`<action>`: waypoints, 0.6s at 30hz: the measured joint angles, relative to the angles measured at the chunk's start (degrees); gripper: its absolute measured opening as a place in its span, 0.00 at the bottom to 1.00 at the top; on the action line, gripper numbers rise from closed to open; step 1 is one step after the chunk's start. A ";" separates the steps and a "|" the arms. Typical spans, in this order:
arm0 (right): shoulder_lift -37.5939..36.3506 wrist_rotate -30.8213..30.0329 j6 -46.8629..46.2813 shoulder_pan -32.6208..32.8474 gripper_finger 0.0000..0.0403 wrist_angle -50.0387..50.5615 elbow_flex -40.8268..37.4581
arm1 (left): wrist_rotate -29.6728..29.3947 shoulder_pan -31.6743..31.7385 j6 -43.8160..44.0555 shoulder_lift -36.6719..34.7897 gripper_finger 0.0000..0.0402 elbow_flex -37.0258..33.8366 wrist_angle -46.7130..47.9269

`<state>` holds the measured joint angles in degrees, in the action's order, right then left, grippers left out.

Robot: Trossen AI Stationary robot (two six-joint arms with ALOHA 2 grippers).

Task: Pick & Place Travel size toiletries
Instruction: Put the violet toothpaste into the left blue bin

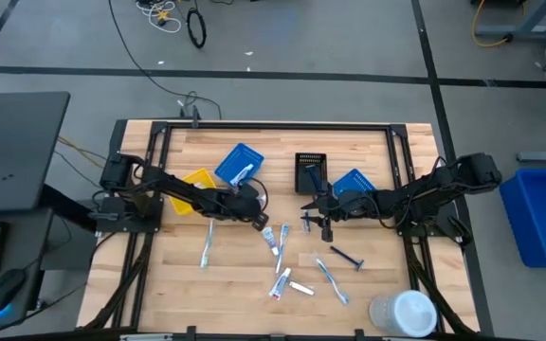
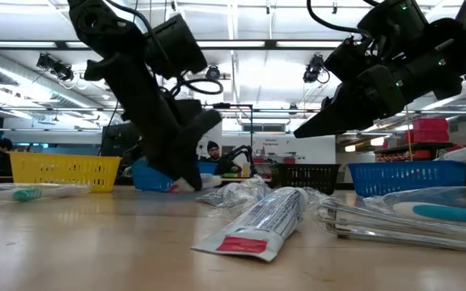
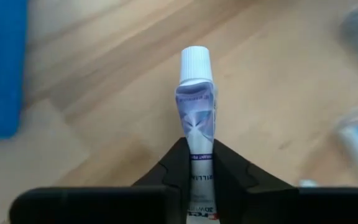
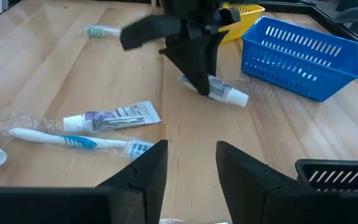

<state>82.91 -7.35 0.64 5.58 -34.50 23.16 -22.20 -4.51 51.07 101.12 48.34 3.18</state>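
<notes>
Several travel toiletries lie flat on the wooden table: a toothbrush [image 1: 207,244], toothpaste tubes [image 1: 281,282], another toothbrush [image 1: 332,279] and a dark razor [image 1: 347,256]. My left gripper [image 1: 262,224] is near the table's middle, low over the wood, shut on a white-capped toothpaste tube [image 3: 196,93]. My right gripper [image 1: 316,220] hovers open a little to its right, above the table and with nothing between its fingers [image 4: 151,168]. In the right wrist view, a tube [image 4: 114,118] and a wrapped toothbrush [image 4: 73,140] lie ahead of it. My left gripper pinches the toothpaste tube between its two fingers [image 3: 178,163], on the tube's body toward the flat tail end [image 3: 199,163]. The fingers come slanting down from above and cross the tube. The capped end [image 4: 238,98] sticks out to one side of the fingers, close to the table; whether it rests there I cannot tell.
A blue bin [image 1: 240,163] and a yellow bin [image 1: 197,189] stand behind the left gripper. A black bin [image 1: 309,170] and a second blue bin [image 1: 354,185] stand behind the right gripper. A large white round container [image 1: 406,313] sits at the near right corner.
</notes>
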 joint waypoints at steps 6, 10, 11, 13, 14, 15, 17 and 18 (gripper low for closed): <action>0.02 0.00 0.00 0.00 0.36 0.00 0.00 | -4.67 0.45 -6.83 -4.09 0.13 4.14 4.84; 0.02 0.00 0.00 0.00 0.36 -0.02 0.00 | -11.53 2.54 -12.90 -8.12 0.14 9.54 15.29; 0.02 0.00 0.10 0.00 0.36 -0.02 0.00 | -11.99 3.49 -14.22 -8.96 0.14 10.83 17.64; 0.02 0.00 0.24 0.00 0.36 -0.03 0.00 | -12.31 5.68 -15.58 -9.73 0.14 12.87 21.97; 0.02 0.00 0.24 0.00 0.36 -0.04 0.00 | -11.74 7.06 -15.95 -10.02 0.14 13.51 23.67; 0.02 0.00 0.24 0.00 0.36 -0.02 0.00 | -11.51 8.31 -16.41 -10.29 0.14 13.73 25.31; 0.02 -0.02 0.24 0.00 0.36 -0.02 0.00 | -10.32 10.80 -17.74 -10.35 0.14 13.64 25.49; 0.02 0.00 0.22 0.00 0.36 -0.02 0.00 | -9.57 12.07 -18.43 -10.34 0.14 13.15 25.53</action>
<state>82.94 -7.35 0.87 5.58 -34.52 23.16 -31.77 7.56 32.64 90.78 61.49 28.71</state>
